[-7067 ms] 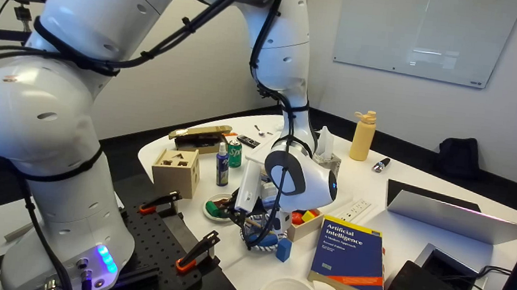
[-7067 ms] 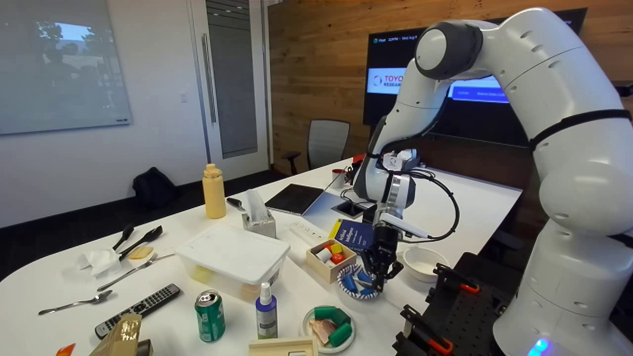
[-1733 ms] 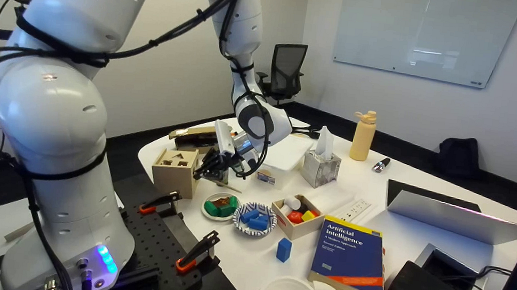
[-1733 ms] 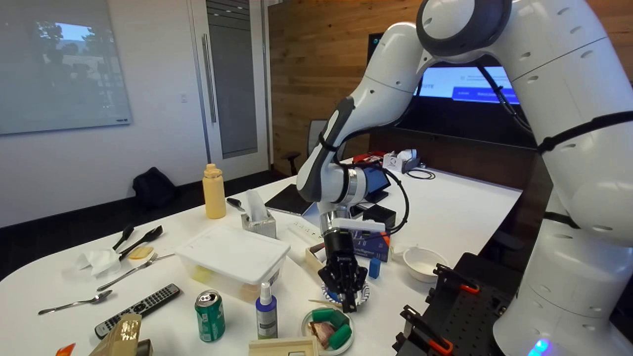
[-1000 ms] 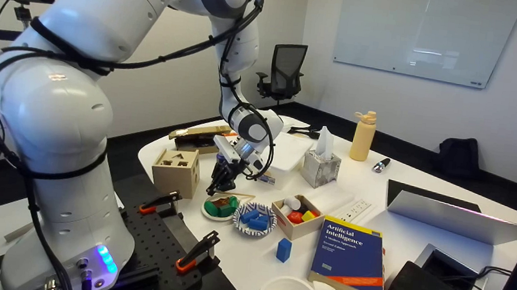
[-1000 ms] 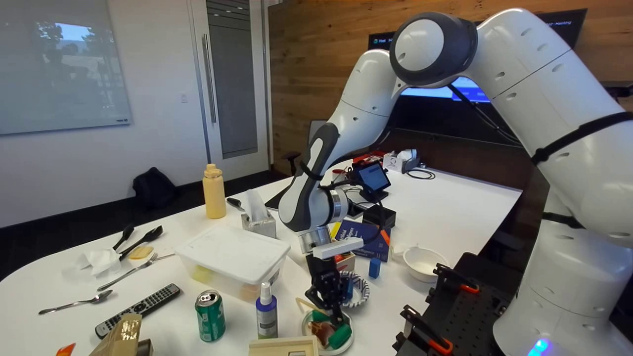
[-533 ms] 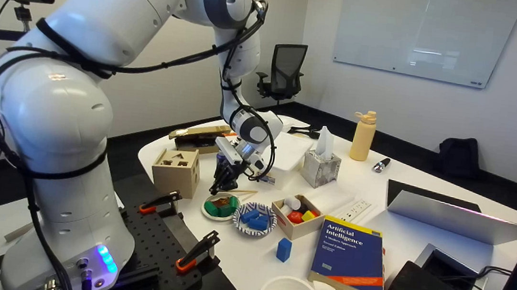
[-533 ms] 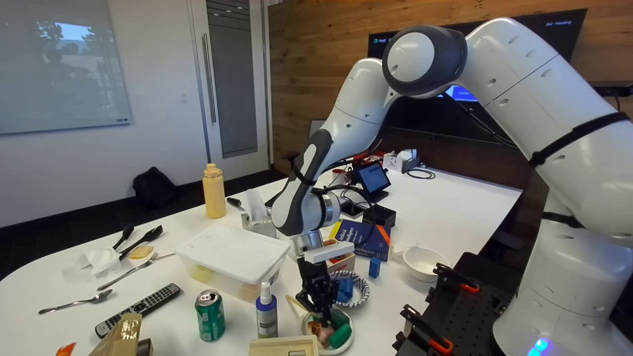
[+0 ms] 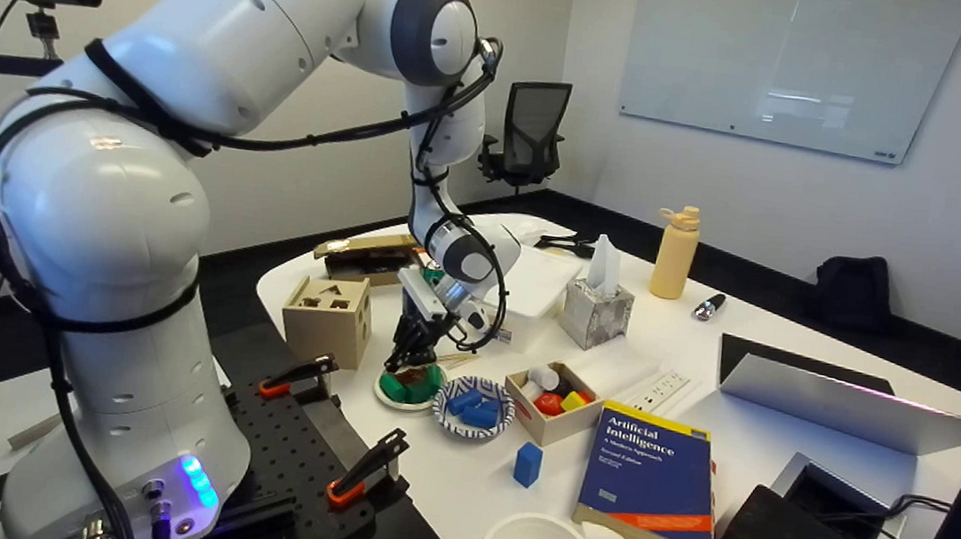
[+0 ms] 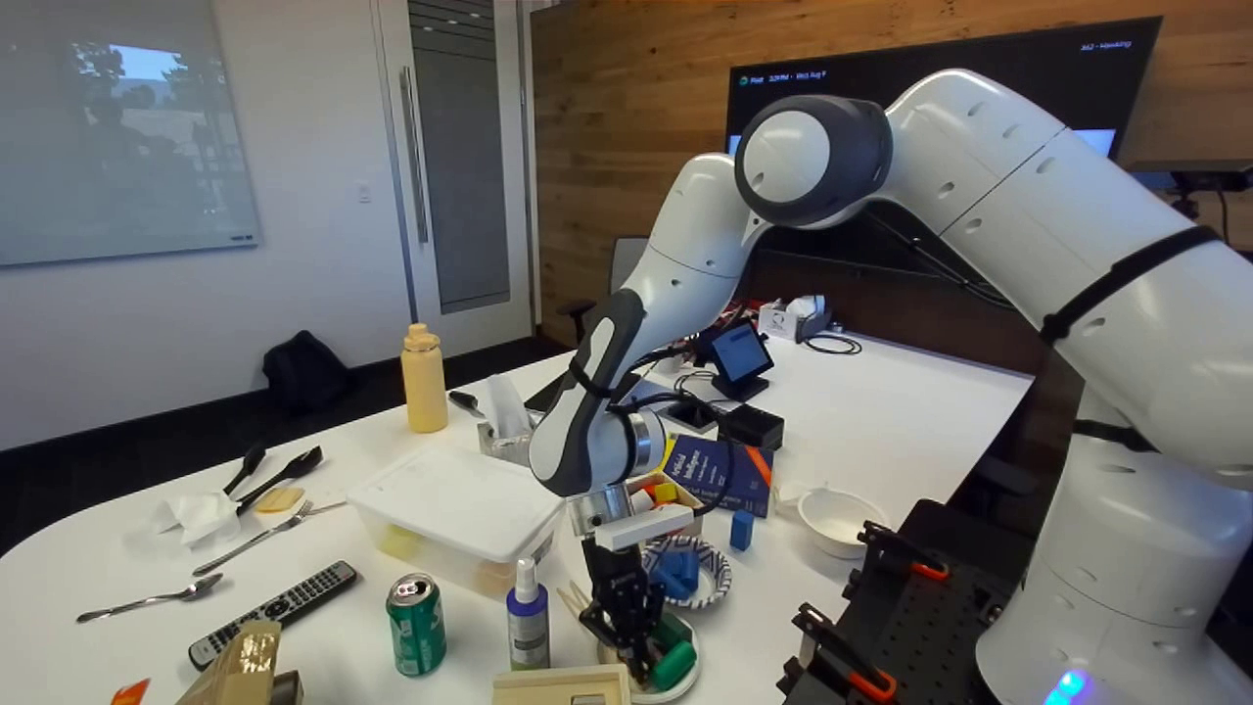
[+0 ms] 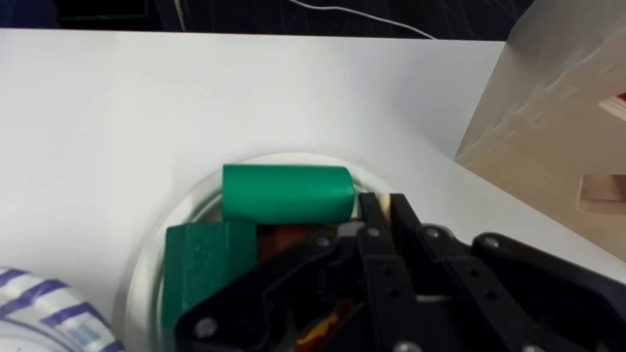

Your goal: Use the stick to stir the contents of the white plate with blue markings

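In an exterior view, saw blocks [image 9: 479,415] in the bowl [image 9: 469,433], plate [image 9: 408,407] just left, box [image 9: 569,423] right, book [image 9: 649,475] farther right.

In an exterior view, the big white arm [image 9: 228,38] stands at the near left. It leans up and to the right, bends at its round elbow [image 9: 434,30], then hangs down to the wrist [image 9: 464,261]. The black gripper [image 11: 384,201] points down at a slant, its two fingers [image 11: 375,244] squeezed close together.
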{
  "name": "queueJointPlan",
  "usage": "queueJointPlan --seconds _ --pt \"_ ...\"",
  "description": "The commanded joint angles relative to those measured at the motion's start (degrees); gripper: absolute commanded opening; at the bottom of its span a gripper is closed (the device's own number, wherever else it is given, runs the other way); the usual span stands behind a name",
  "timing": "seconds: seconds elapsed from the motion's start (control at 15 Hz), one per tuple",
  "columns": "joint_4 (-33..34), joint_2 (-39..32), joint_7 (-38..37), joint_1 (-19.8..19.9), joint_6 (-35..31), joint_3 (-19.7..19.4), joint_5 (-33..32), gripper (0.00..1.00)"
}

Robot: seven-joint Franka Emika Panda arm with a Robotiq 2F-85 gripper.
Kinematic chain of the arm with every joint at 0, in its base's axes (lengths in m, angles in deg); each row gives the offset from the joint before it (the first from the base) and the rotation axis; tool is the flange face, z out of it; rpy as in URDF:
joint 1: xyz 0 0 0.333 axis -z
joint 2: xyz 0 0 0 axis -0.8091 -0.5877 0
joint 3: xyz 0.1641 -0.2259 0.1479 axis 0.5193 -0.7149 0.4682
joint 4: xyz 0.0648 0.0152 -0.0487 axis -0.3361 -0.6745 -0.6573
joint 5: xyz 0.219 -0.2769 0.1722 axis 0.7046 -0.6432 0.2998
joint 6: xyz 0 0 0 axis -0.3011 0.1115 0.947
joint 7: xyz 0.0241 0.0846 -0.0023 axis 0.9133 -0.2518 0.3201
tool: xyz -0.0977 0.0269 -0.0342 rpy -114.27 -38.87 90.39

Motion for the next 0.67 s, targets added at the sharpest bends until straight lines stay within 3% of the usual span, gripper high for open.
queueJointPlan --seconds 0.0,0.47,0.53,0.6 --pt "1.48 -2.14 -0.87 0.62 -1.46 0.97 -1.07 0.03" --pt "0.96 -1.82 -1.21 0.69 -1.90 0.87 -1.17 0.03" --pt "0.84 -1.65 -1.20 0.70 -1.90 0.91 -1.16 0.36" --pt "0.71 -1.48 -1.18 0.72 -1.86 0.95 -1.14 0.38"
